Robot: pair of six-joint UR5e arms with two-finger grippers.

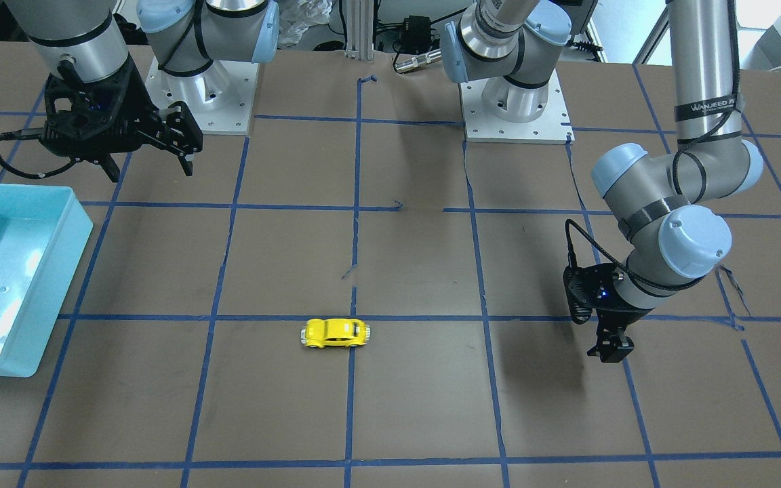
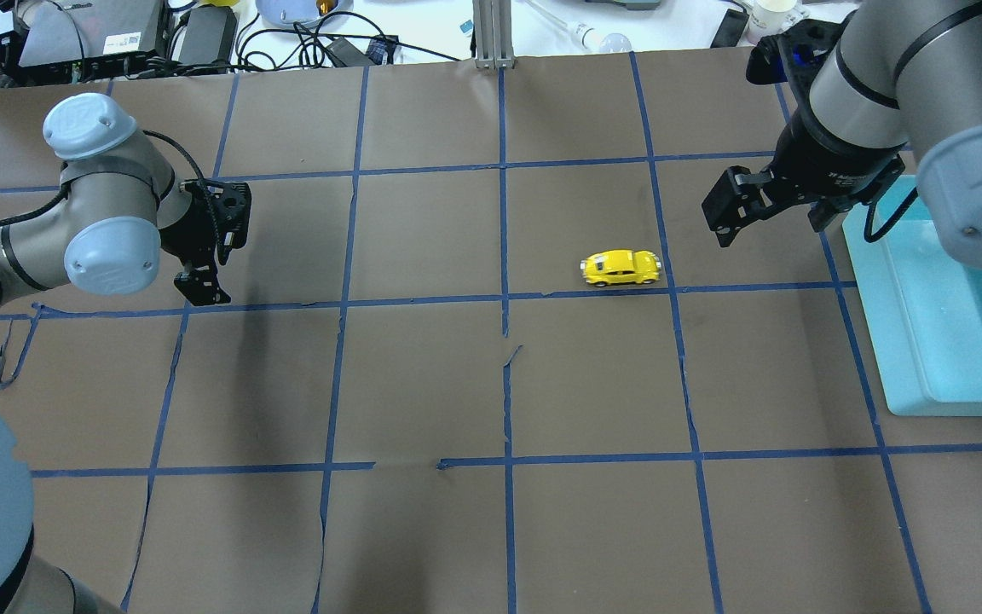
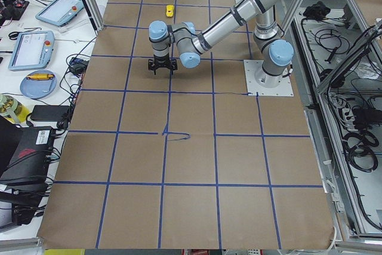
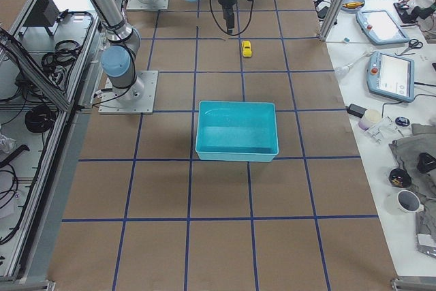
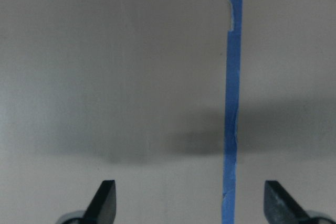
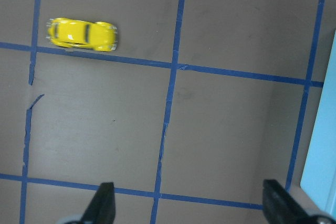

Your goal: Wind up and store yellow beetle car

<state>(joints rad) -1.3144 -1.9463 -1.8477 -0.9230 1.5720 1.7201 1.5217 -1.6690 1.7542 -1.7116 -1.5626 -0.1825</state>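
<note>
The yellow beetle car point(image 1: 336, 333) stands on its wheels on the brown table, alone, beside a blue tape line. It also shows in the overhead view point(image 2: 620, 268) and at the upper left of the right wrist view point(image 6: 81, 33). My right gripper point(image 2: 768, 213) is open and empty, raised above the table between the car and the bin; its fingertips point(image 6: 102, 203) frame bare table. My left gripper point(image 2: 214, 247) is open and empty, far from the car on the other side of the table, low over a tape line point(image 5: 231, 103).
A light blue bin point(image 2: 875, 324) stands at the table's end on my right, with nothing showing in it; it also shows in the front view point(image 1: 58, 224). Both arm bases point(image 1: 516, 102) stand at the table's robot edge. Cables and devices lie beyond the far edge.
</note>
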